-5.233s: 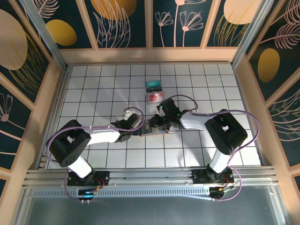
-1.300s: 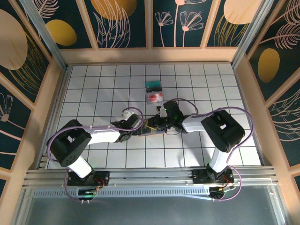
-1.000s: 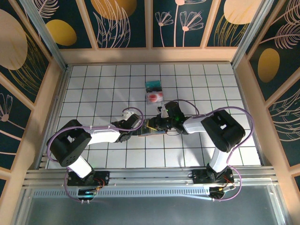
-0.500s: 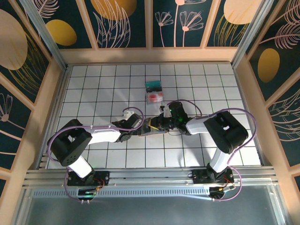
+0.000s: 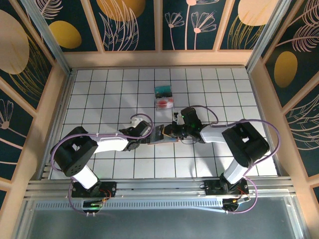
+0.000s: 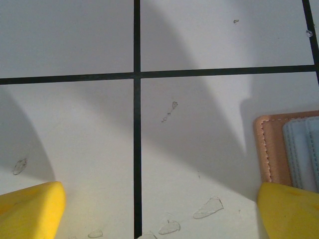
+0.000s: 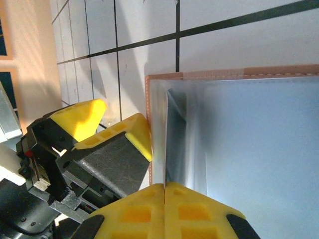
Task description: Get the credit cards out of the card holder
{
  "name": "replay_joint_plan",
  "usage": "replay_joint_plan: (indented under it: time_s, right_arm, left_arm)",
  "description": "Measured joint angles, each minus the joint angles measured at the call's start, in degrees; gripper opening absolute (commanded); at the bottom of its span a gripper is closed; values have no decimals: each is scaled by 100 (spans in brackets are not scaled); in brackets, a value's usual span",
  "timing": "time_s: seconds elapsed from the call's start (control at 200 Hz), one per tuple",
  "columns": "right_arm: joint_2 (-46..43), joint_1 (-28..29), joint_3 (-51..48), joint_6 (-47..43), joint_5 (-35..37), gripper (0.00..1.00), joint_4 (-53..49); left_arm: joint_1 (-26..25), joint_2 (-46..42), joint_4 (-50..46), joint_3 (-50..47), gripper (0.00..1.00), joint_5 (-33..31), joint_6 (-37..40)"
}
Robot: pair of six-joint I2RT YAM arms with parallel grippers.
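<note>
1. Your left gripper (image 6: 159, 211) stands wide open with nothing in it. Its lower-right fingertip sits just beside the card holder (image 6: 286, 149).
2. Your right gripper (image 7: 164, 191) is fully closed at bottom centre, against the holder's blue-grey inside. I cannot tell whether it pinches a layer.
3. In the top view, 2 credit cards lie above centre: the teal card (image 5: 162, 91) and the pink-white card (image 5: 164, 103).

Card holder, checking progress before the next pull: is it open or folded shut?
Open: the card holder turns its blue-grey inside toward the right wrist camera.
</note>
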Motion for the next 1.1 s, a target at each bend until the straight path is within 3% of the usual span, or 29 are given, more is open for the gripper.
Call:
replay_joint_plan:
  time_s: [0.636, 0.916, 1.101]
  right_arm:
    - [-772, -260, 168, -691, 625, 0, -1147]
    - [-1303, -332, 166, -876, 688, 0, -1156]
    - [-1672, -520, 155, -929, 684, 0, -997]
  left_arm:
    - [-2, -151, -302, 55, 99, -17, 4]
    - [-2, -1014, -422, 120, 99, -105, 0]
    - [0, -1733, 48, 116, 99, 13, -46]
